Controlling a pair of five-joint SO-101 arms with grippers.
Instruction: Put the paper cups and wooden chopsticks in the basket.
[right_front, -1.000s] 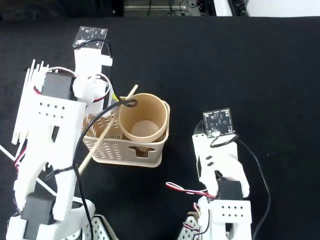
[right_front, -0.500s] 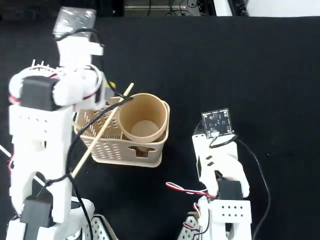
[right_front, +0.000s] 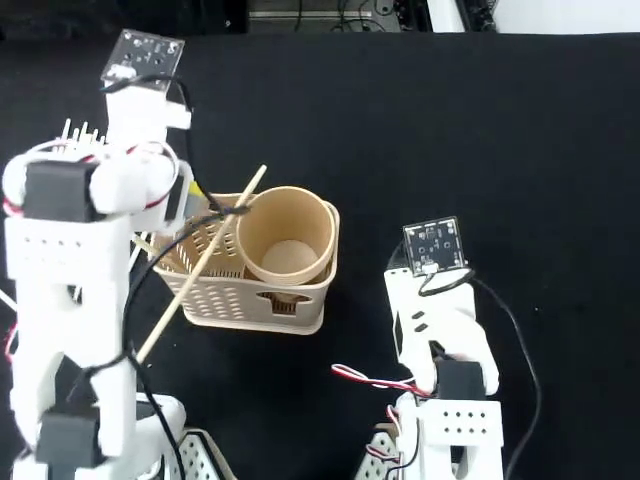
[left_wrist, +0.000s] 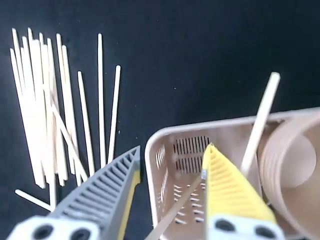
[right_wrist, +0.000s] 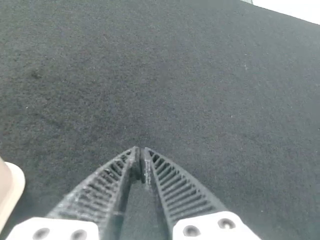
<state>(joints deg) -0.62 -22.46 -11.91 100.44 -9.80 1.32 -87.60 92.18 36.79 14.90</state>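
Table (right_front: 500, 120): black cloth.
Basket (right_front: 240, 300): holds nested cups (right_front: 285, 235); two sticks lean over its rim.
Left gripper (left_wrist: 173, 149): spread wide, empty, straddling the basket's wall.
Pile (left_wrist: 45, 105): loose sticks beside the basket; pinch one mid-length so it hangs level.
Right gripper (right_wrist: 139, 152): pinched closed, empty, well apart from the basket.

Beige slotted basket (right_front: 235, 300) sits left of centre in the high view, nested paper cups (right_front: 290, 240) upright in its right half. Two chopsticks lean diagonally across its left half, and loose chopsticks (left_wrist: 45, 100) lie flat on the black surface (right_front: 480, 150) just beside it.
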